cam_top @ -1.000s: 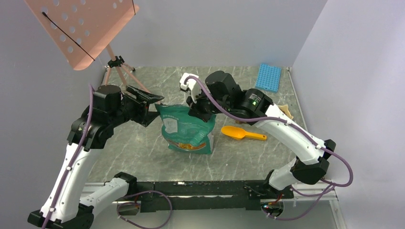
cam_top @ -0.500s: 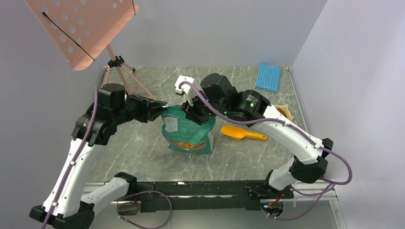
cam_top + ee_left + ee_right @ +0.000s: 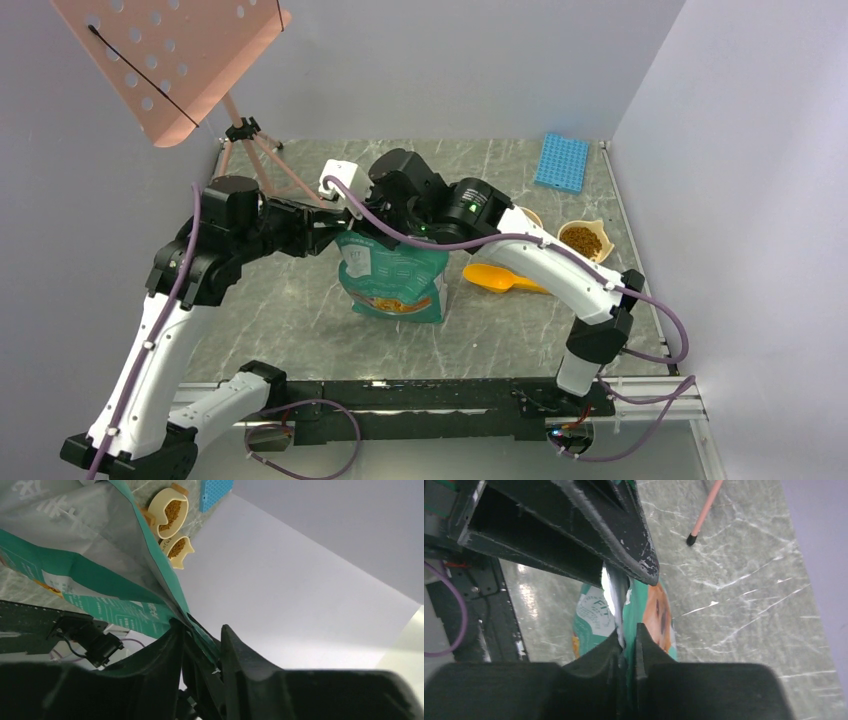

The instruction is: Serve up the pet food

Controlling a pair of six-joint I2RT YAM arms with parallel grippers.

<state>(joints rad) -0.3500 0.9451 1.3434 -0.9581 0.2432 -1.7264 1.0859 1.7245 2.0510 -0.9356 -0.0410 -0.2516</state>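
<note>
Left wrist view: the bag's top edge is between the fingers of the partly open left claw point(image 3: 200, 630), and the same rim is pinched just beside it by the right claw point(image 3: 626, 632), seemingly so the mouth can be spread; pet food point(image 3: 172, 514) is seen in a bowl point(image 3: 156, 520) well beyond both claws

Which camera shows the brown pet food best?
The left wrist view: pet food sits in two cream bowls, close and unblocked. The top external view shows only one bowlful clearly, small, at the far right. The right wrist view shows none.
</note>
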